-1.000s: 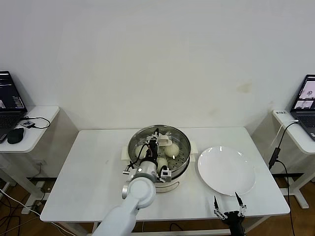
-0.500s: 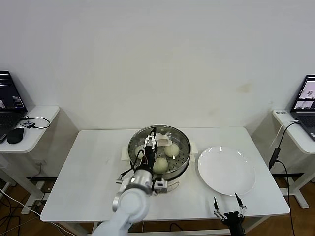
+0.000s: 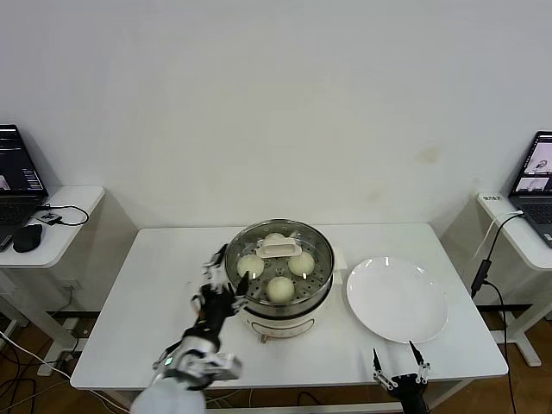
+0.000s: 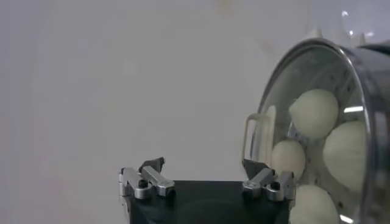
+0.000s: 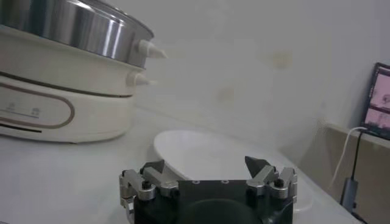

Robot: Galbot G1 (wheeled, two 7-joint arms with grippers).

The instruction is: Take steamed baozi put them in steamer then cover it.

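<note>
The steamer stands mid-table, a shiny steel pot on a white base. The glass cover lies on it, its cream handle on top. Several cream-white baozi show through the glass, and again in the left wrist view beside the cover handle. My left gripper hangs open and empty just off the pot's left side. Near the table's front edge, my right gripper is open and empty.
An empty white plate lies right of the steamer, directly beyond the right gripper. Side desks with laptops stand to the far left and far right; a mouse sits on the left one.
My left gripper has opened, let go of the cover handle and drawn back to the front left of the steamer. The cover stays on the pot. The right arm has not moved.
</note>
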